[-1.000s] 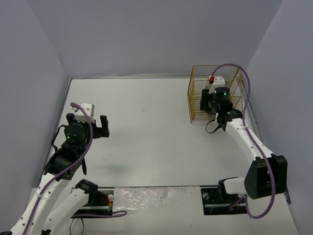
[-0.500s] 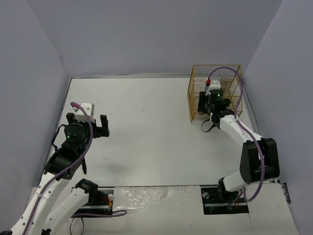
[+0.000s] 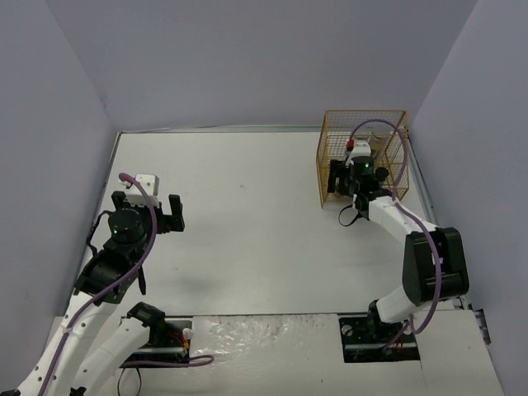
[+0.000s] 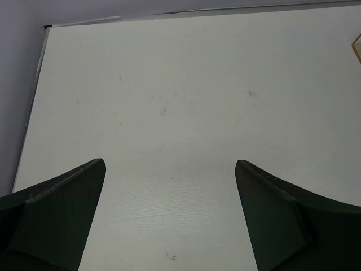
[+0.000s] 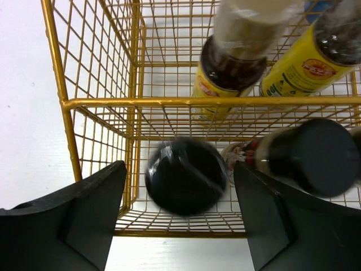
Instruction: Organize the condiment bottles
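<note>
Here | round glossy black-lidded jar (image 5: 186, 183) | inside yellow wire-grid rack (image 5: 169, 103)

A white table (image 3: 247, 214) fills the middle. It has a few tiny dark specks on it, seen in the left wrist view (image 4: 186, 113). A yellow wire rack (image 3: 327, 169) stands at the far right corner of the table, close to the right wall. The rack is open on top, and a wire bar (image 5: 135, 103) runs across it. Plain grey-purple walls (image 3: 247, 66) stand around the table on three sides.
</note>
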`<state>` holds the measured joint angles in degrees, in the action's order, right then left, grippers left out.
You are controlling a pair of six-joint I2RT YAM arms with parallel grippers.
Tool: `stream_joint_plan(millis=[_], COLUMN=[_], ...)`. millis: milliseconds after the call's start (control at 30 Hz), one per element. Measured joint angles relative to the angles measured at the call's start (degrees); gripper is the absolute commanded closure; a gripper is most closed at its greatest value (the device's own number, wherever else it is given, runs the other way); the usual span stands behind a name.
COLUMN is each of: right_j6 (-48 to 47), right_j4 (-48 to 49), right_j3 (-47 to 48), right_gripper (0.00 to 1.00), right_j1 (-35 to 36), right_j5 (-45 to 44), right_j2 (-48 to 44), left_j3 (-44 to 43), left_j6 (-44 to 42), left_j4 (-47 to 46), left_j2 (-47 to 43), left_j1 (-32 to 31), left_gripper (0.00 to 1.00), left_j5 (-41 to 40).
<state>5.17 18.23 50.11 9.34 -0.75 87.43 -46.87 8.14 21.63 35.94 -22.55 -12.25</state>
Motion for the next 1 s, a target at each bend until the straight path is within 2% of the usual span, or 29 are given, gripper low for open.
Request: stream_joint_plan(millis=[33, 167, 600, 1000], right_j6=[0.1, 0.0, 0.0, 1.0], right_j4=[-0.5, -4.0, -14.8, -23.6], right_j3=[0.0, 0.1, 4.5, -4.1], right_gripper=[0.11, 0.01, 0.0, 0.0], right_j1=[0.0, -0.2, -0.2, -0.2], right_j5=[0.0, 0.1, -1.3, -6.0], right_j2=[-0.8, -7.1, -42.3, -66.5], left_j3=[0.0, 0.0, 0.0, 0.0], left_j6=[0.0, 0.0, 0.0, 0.0], left_j4=[0.0, 0.0, 0.0, 0.0], left_j2=[0.0, 0.2, 0.8, 1.0], left_j1=[0.0, 0.0, 0.0, 0.0], left_gripper=[0.03, 0.03, 0.03, 0.03], left_j5=[0.0, 0.1, 0.2, -0.1])
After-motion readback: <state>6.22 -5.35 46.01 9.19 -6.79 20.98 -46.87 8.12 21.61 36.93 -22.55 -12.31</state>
